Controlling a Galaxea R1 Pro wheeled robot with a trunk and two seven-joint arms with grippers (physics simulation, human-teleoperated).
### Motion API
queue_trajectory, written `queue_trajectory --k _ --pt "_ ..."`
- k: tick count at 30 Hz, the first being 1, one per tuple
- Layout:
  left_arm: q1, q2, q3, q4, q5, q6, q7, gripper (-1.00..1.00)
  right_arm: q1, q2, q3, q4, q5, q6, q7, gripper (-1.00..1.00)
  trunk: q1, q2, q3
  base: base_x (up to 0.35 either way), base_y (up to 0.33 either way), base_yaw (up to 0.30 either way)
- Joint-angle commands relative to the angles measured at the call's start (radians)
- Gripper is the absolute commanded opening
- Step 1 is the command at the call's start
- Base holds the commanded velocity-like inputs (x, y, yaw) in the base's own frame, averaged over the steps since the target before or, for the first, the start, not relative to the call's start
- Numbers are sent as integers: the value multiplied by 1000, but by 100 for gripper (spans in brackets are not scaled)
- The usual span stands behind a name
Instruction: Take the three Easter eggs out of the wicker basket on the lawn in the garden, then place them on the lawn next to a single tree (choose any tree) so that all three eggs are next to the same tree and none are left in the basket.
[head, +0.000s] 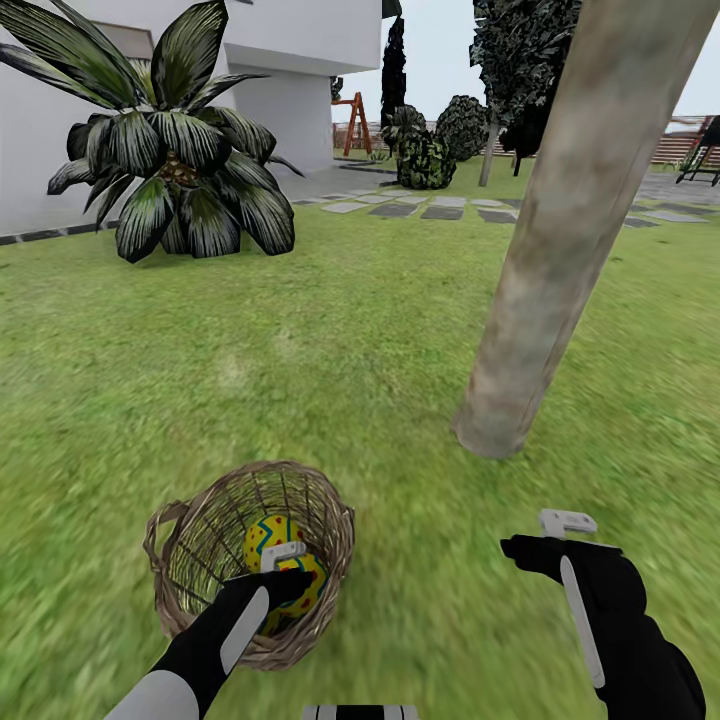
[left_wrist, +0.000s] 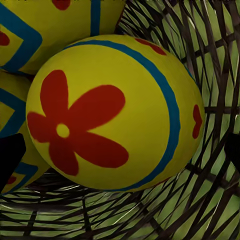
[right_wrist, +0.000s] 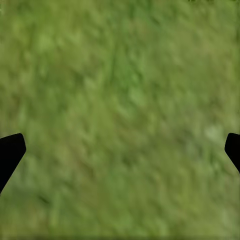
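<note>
The wicker basket (head: 190, 570) stands on the lawn (head: 350, 330) in front of me, with yellow Easter eggs (head: 268, 535) inside. My left gripper (head: 290, 580) reaches down into it. In the left wrist view one egg (left_wrist: 110, 110) with a red flower mark sits between the open fingertips (left_wrist: 11, 155) of the left gripper (left_wrist: 122, 152), untouched by them. Two more eggs (left_wrist: 50, 25) show partly behind it, against the basket wall (left_wrist: 210, 65). My right gripper (head: 525, 548) hangs open over bare grass (right_wrist: 120, 100), a short way in front of the tree's trunk (head: 560, 230).
The leaning trunk meets the grass at front right, about an arm's length from the basket. A short palm (head: 180, 130) and a white house (head: 290, 40) stand at back left. Grey stepping stones (head: 430, 210), bushes (head: 425, 155) and a fence (head: 680, 145) lie beyond.
</note>
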Motion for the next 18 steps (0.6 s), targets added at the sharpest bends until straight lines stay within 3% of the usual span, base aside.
queue_trajectory --k 1,18 --pt "0 1 -4 -2 11 3 9 100 -1 0 0 -1 9 5 5 100 0 0 -1 7 5 0" --pt "0 2 -4 -1 11 3 12 100 0 0 1 -1 9 5 5 100 0 0 -1 32 8 0"
